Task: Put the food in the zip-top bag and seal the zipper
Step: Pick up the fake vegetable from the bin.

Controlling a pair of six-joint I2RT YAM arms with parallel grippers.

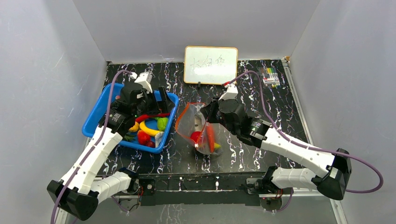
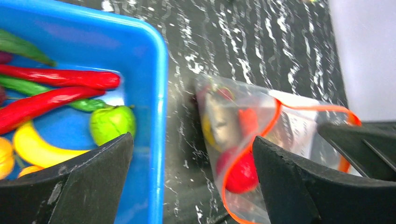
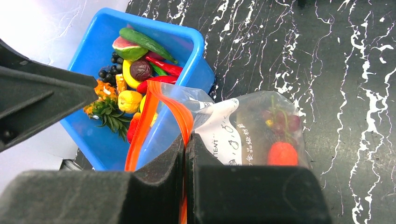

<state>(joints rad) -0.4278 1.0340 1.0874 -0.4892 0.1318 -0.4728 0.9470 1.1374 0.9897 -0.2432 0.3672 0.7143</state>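
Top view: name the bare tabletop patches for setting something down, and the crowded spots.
Bare: the back strip between the blue basket and whiteboard; the right side between the right arm and marker box. Crowded: the narrow gap between basket and zip-top bag, and the basket itself, full of food.
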